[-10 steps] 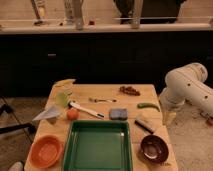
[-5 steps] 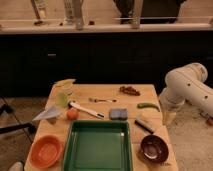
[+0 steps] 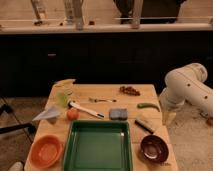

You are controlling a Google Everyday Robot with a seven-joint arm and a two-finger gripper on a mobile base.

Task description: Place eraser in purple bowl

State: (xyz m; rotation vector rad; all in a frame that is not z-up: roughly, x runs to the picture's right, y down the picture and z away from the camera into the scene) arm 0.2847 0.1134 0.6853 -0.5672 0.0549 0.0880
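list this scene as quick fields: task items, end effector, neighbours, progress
eraser: on the table, right side, just behind the purple bowl
purple bowl: front right corner, eraser not in it
end effector: hanging past the table's right edge, right of the eraser, apart from it
blue-grey pad: left of the eraser
green tray: front centre, left of the bowl
progress: eraser not yet picked up

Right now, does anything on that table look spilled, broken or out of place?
Nothing spilled or broken. The eraser lies askew near the table's right edge, behind the purple bowl; the gripper hangs off that edge.
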